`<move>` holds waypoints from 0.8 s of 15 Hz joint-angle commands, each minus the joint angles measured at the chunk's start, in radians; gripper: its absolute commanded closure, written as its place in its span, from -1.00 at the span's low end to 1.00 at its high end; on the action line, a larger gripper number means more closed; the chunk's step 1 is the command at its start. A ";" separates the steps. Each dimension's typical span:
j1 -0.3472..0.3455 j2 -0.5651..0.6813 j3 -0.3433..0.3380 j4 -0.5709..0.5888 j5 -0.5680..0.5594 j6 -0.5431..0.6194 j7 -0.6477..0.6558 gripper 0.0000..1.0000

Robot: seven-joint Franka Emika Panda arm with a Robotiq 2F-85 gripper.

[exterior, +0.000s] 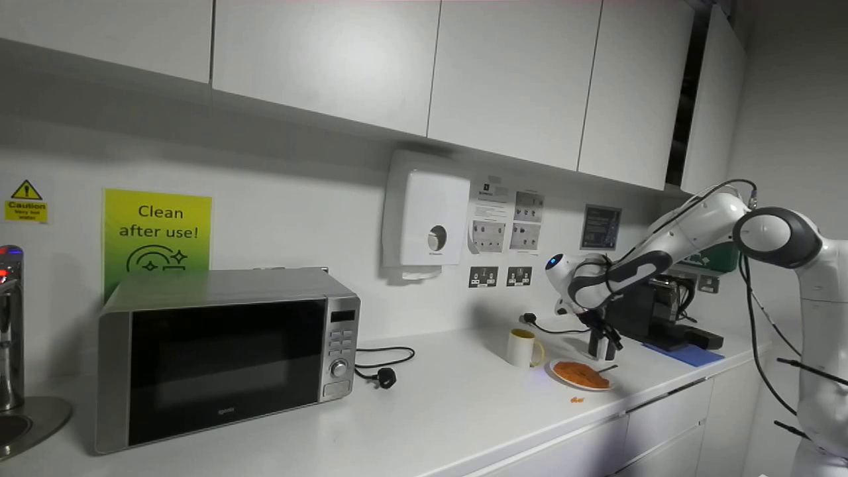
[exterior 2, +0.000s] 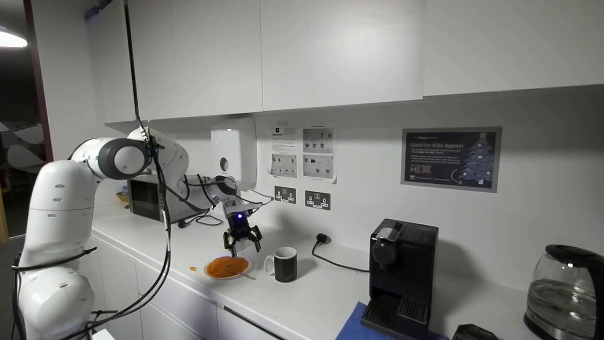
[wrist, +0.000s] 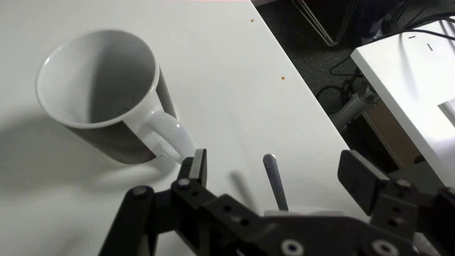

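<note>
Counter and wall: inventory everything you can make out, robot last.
White mug: 1, white and yellow, counter
Dark mug: 1, black and white, counter
Plate: 1, white, near mugs
Food: 1 heap, orange, on plate
Utensil: 1, grey, on plate
Crumbs: several, orange, by plate
Microwave: 1, silver, counter
Mat: 1, blue, counter
Coffee machine: 1, black, on mat
Jug: 1, clear, counter
Plugs: 2, black, behind mugs, beside microwave
Tap: 1, silver, beside microwave
Dispenser: 1, white, wall
Sockets: several, dark, wall
Signs: 2, yellow and green, wall
Notices: several, white or dark, wall
Case: 1, green, behind robot arm
Cabinets: several, white, overhead
Robot arm: 1, white, over counter
End effector: 1, black, open near plate
</note>
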 commanded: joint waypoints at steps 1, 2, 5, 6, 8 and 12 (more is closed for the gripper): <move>-0.022 -0.100 -0.019 -0.060 0.046 0.031 -0.054 -1.00; -0.026 -0.115 -0.025 -0.067 0.063 0.033 -0.063 -1.00; -0.039 -0.157 -0.043 -0.085 0.123 0.051 -0.116 -1.00; -0.044 -0.164 -0.050 -0.087 0.147 0.063 -0.144 -1.00; -0.050 -0.186 -0.066 -0.095 0.190 0.089 -0.210 -1.00; -0.062 -0.223 -0.096 -0.116 0.271 0.149 -0.337 -1.00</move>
